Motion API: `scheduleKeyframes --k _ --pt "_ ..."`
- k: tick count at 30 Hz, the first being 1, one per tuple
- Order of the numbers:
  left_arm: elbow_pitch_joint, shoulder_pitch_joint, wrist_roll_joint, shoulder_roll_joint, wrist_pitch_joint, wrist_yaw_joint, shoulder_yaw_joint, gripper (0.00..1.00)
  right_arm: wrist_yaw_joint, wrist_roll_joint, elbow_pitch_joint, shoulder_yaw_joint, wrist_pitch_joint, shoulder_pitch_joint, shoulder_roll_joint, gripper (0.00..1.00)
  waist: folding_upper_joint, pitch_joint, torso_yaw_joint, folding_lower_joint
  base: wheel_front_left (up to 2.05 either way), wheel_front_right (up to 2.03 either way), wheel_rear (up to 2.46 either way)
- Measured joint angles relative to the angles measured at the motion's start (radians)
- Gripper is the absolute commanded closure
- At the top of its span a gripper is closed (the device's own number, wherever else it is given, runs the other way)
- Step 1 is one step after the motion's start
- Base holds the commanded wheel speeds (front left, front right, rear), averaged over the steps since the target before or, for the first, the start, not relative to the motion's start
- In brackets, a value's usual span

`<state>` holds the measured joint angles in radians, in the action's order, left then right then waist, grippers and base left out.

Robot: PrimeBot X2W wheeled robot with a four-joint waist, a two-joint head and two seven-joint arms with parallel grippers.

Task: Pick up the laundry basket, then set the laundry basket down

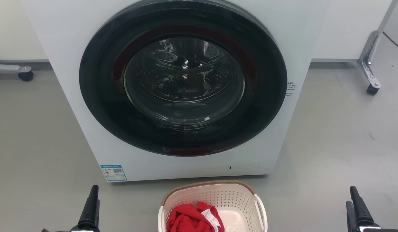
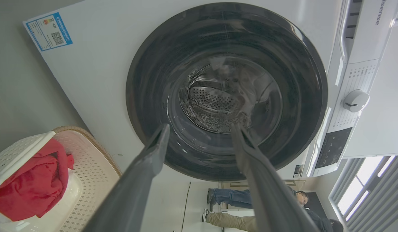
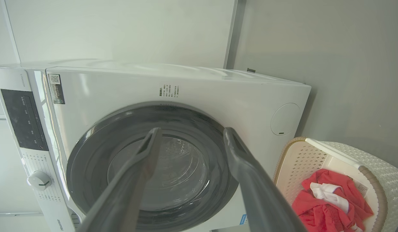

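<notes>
Laundry basket [image 1: 224, 196] sits on the floor just in front of the white washing machine [image 1: 67, 48], a red garment [image 1: 186, 220] inside it. We judge it light and stiff, and best lifted by its two white side handles [image 1: 260, 206]. Our left gripper [image 2: 200, 129] and right gripper [image 3: 191, 130] face the machine's door, fingers apart, holding nothing.

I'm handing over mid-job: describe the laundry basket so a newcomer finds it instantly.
Find the big white front-loading washing machine with the round dark door. On the grey floor just in front of it, below the door, sits the laundry basket. It is the cream perforated tub with a brown woven-look rim and white side handles, holding a red garment.
</notes>
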<state>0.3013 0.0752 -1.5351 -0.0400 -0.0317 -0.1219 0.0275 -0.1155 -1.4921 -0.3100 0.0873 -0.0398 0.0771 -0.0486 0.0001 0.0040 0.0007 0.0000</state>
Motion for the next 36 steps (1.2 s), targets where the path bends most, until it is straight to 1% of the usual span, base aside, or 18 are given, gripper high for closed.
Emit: scheduleKeyframes --k 4,5,8,12,16,30,32,36 --pt "-0.010 0.004 0.059 -0.013 0.018 0.000 -0.018 0.00 0.000 0.056 0.004 -0.020 0.020 0.011 -0.016 0.00 0.0000 0.000 0.001 0.0000 0.00 0.00 0.00" --pt "-0.010 0.004 0.059 -0.013 0.018 0.000 -0.018 0.00 0.000 0.056 0.004 -0.020 0.020 0.011 -0.016 0.00 0.0000 0.000 0.001 0.0000 0.00 0.00 0.00" --pt "-0.014 0.009 0.113 -0.025 0.030 0.001 -0.034 0.00 0.000 0.103 0.006 -0.034 0.033 0.016 -0.026 0.00 0.0000 -0.001 0.001 0.0000 0.00 0.00 0.00" --pt "-0.024 0.024 0.185 -0.036 0.045 0.016 -0.054 0.00 0.003 0.169 0.009 -0.056 0.050 0.017 -0.040 0.00 0.0000 -0.002 0.001 0.0000 0.00 0.00 0.00" --pt "-0.034 0.026 0.254 -0.051 0.061 0.027 -0.077 0.00 0.019 0.238 0.016 -0.079 0.066 0.021 -0.056 0.00 0.0000 -0.003 0.001 0.0000 0.00 0.00 0.00" --pt "-0.093 0.043 0.517 -0.091 0.113 0.096 -0.165 0.00 0.068 0.486 0.042 -0.174 0.118 0.036 -0.110 0.00 0.0000 -0.009 0.004 0.0000 0.00 0.00 0.00" --pt "-0.096 0.043 0.556 -0.096 0.118 0.097 -0.179 0.00 0.073 0.517 0.043 -0.188 0.124 0.036 -0.119 0.00 0.0000 -0.010 0.004 0.0000 0.00 0.00 0.00" --pt "-0.108 0.043 0.626 -0.111 0.132 0.114 -0.207 0.00 0.087 0.585 0.043 -0.218 0.140 0.037 -0.132 0.00 0.0000 -0.012 0.005 0.0000 0.00 0.00 0.00"
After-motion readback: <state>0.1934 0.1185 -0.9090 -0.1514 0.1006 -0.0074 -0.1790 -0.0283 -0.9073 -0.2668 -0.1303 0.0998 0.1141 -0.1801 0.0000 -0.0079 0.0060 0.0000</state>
